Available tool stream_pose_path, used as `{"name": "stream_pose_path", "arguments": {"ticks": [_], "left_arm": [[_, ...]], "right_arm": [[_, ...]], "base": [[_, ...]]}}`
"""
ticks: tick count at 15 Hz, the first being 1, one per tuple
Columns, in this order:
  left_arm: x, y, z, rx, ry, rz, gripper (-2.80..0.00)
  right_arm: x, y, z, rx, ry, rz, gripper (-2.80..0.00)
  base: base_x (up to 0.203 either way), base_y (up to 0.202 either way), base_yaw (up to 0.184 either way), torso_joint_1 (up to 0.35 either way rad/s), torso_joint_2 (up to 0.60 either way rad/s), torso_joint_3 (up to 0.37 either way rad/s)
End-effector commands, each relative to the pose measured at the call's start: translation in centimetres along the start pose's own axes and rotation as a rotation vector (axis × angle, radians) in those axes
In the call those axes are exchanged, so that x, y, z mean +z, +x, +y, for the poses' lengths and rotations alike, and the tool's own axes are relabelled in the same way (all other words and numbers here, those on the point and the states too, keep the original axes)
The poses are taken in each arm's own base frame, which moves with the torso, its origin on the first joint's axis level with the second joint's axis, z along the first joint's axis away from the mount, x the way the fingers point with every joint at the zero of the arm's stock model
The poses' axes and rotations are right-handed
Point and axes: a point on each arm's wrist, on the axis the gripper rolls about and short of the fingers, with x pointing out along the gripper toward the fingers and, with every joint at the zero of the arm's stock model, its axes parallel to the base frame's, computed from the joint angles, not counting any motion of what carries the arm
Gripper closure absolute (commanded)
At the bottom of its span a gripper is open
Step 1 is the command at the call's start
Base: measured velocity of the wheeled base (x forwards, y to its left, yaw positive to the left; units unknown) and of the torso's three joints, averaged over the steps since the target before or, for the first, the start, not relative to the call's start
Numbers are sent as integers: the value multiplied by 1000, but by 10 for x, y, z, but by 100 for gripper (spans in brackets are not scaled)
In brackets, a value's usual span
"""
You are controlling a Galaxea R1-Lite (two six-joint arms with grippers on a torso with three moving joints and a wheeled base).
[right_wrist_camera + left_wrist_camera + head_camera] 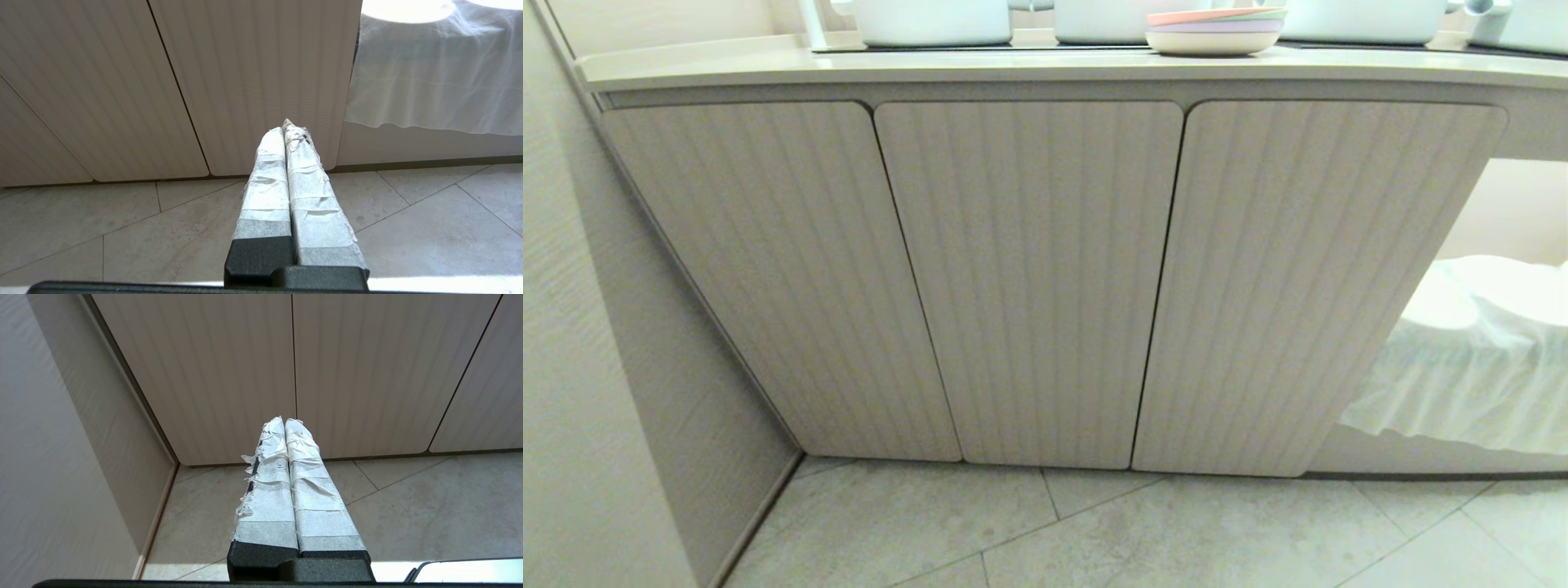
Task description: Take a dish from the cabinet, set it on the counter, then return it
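Three fluted cabinet (1029, 278) doors closed — left end effector (284, 421) and right end effector (287, 127) both pinched empty.

three cabinet doors (1029, 278), two end effectors (284, 421)

The left gripper (284, 421) has two long, tapering fingers wrapped in bands of white, wrinkled tape, frayed along one edge, rising from a dark grey, grainy base. The right gripper (284, 127) matches it: white tape in overlapping bands over two slim fingers, mounted on a black block.
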Motion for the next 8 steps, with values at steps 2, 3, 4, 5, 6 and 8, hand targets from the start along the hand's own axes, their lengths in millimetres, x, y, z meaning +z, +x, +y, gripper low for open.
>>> {"name": "stream_pose_path", "arguments": {"ticks": [2, 3, 4, 5, 6, 8], "left_arm": [[0, 0, 0, 0, 1, 1, 0], [0, 0, 0, 0, 1, 2, 0], [0, 0, 0, 0, 1, 1, 0], [0, 0, 0, -1, 1, 1, 0], [0, 0, 0, -1, 1, 2, 0], [0, 0, 0, 0, 1, 1, 0]], "right_arm": [[0, 0, 0, 0, 1, 0, 0], [0, 0, 0, 0, 1, 0, 0], [0, 0, 0, 0, 1, 0, 0], [0, 0, 0, 0, 1, 0, 0], [0, 0, 0, 0, -1, 0, 0], [0, 0, 0, 0, -2, 0, 0]], "base": [[0, 0, 0, 0, 0, 0], [0, 0, 0, 0, 0, 0], [0, 0, 0, 0, 0, 0], [0, 0, 0, 0, 0, 0], [0, 0, 0, 0, 0, 0], [0, 0, 0, 0, 0, 0]]}}
